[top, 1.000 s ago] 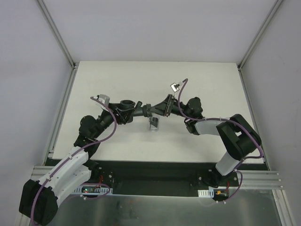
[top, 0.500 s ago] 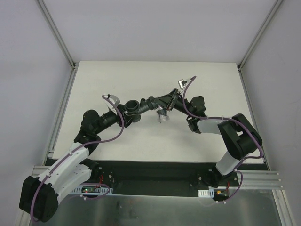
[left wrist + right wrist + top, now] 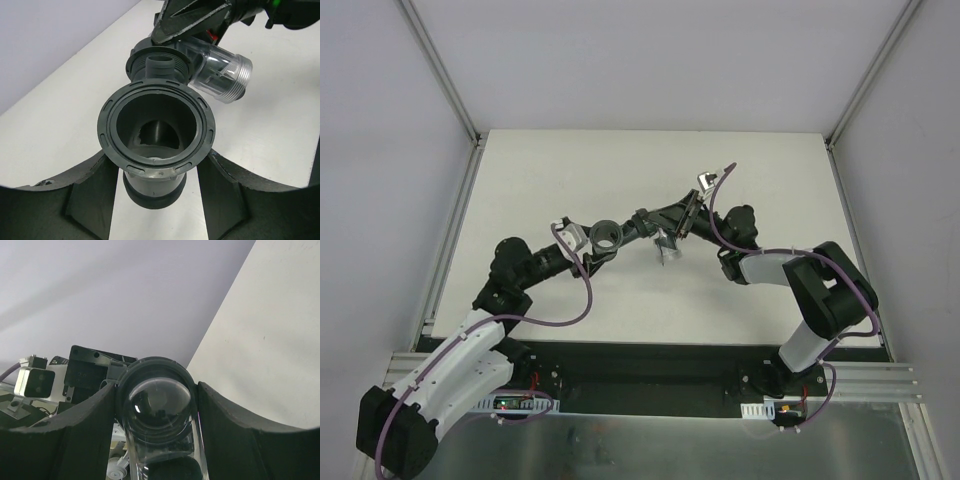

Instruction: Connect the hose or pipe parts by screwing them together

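Observation:
The dark grey pipe fitting (image 3: 608, 236) hangs above the mid table, its wide round socket (image 3: 157, 125) facing the left wrist camera. My left gripper (image 3: 586, 246) (image 3: 157, 159) is closed from both sides on that socket's flange. White gaps show beside the narrower body lower down. The translucent clear connector (image 3: 667, 246) (image 3: 222, 72) sits at the fitting's far branch, angled down to the right. My right gripper (image 3: 663, 224) (image 3: 157, 407) is shut on the clear connector (image 3: 159, 410), whose dark collar fills the space between its fingers. How far the parts are joined is hidden.
The white tabletop (image 3: 760, 190) lies under both arms, with metal rails (image 3: 450, 240) along its sides and grey walls around it. The left arm's wrist camera (image 3: 32, 382) shows beyond the clear connector in the right wrist view. Purple cables (image 3: 715, 215) loop off both wrists.
The left wrist has rolled and moved right and nearer, turning the grey fitting with it. The right gripper first carried the clear connector up and to the right, then stayed put.

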Robot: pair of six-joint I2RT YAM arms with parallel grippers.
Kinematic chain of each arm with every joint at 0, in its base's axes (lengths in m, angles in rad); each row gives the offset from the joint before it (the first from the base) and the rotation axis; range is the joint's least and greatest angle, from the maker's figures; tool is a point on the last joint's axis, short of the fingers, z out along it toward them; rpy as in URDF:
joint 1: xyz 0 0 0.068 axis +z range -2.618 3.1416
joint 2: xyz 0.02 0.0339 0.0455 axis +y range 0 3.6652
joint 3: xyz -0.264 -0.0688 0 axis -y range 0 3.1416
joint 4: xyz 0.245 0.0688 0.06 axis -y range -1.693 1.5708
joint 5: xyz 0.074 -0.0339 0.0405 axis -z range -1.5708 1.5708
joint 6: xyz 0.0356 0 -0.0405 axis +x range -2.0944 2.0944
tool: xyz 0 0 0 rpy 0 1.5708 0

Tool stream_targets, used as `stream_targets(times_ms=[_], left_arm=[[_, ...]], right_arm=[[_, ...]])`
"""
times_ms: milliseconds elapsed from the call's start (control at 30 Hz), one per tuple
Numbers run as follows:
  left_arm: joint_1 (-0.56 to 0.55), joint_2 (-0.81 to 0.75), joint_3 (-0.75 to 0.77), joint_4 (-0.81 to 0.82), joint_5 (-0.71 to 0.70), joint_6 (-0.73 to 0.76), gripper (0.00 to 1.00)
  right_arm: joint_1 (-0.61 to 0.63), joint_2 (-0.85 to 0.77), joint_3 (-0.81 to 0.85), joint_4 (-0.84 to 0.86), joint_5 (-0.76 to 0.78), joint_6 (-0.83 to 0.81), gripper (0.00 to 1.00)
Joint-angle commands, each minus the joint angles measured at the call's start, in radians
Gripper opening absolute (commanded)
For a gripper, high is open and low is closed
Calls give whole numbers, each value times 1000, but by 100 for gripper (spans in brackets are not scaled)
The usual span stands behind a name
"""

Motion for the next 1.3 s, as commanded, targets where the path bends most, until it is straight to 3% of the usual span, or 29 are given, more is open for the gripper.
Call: stream_targets(times_ms=[0,467,867,1267], left_arm=[[-74,9,68,-42,193,217,0],[-266,89,157,-270,1,611,0],[-358,129,175,-399,-92,920,0],[-545,210,220,-513,-352,1190,0]], right_arm=[[12,-23,4,175,59,10,1],[10,-20,27,171,51,73,1],[9,-3,21,188,31,136,1],[-5,-14,22,189,11,173,1]])
